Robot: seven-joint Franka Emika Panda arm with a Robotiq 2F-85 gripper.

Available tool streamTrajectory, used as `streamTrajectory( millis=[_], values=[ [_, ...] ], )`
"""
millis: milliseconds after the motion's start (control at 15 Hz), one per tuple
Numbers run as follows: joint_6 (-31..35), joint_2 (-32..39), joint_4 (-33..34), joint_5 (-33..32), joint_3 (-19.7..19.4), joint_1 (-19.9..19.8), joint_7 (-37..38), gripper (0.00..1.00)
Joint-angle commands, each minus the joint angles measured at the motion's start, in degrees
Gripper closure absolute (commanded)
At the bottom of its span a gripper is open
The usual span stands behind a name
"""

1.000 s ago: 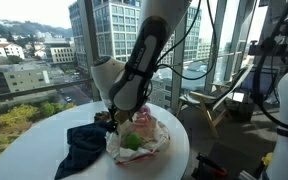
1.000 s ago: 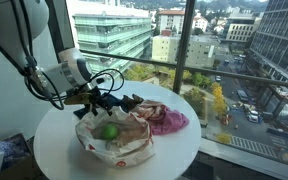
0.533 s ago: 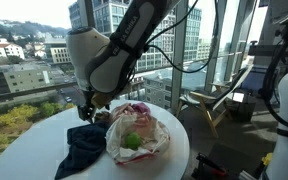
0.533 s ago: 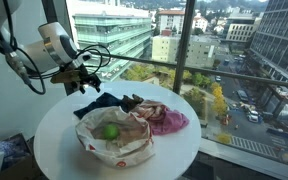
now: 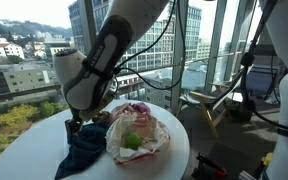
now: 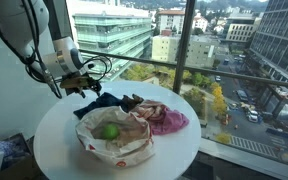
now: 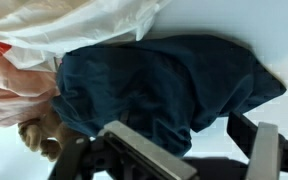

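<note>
White plastic bag (image 6: 124, 152) holds a green fruit (image 6: 110, 131). Gripper (image 6: 87, 89), fingers spread & empty, over blue cloth (image 7: 164, 85) on round table (image 6: 52, 150) by windows (image 6: 219, 45).

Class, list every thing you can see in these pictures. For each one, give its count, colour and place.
table: one, white, round, beside the tall windows
blue cloth: one, dark blue, crumpled on the table next to the bag
bag: one, white with red marks, in the middle of the table
green ball: one, green, lying in the bag, perhaps a fruit
pink cloth: one, pink-red, against the bag on the window side
arm: one, white with black cables
gripper: one, black, jaws open, over the blue cloth
</note>
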Motion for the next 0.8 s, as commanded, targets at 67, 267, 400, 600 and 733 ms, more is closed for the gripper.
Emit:
streamTrajectory(
  millis=[67,267,400,600,733],
  values=[
    [-2.67,9.72,11.22,5.83,1.18,-2.55,-10.07,0.00],
    [-5.69,13.56,15.81,8.89,1.44,-3.79,-14.55,0.00],
    [-7.13,14.18,17.33,10.62,2.41,-4.61,-17.53,0.00],
    [-4.32,13.46,14.13,9.25,0.42,-3.10,-15.33,0.00],
    [-3.86,14.57,13.79,8.56,-0.68,-2.35,-14.00,0.00]
  ],
)
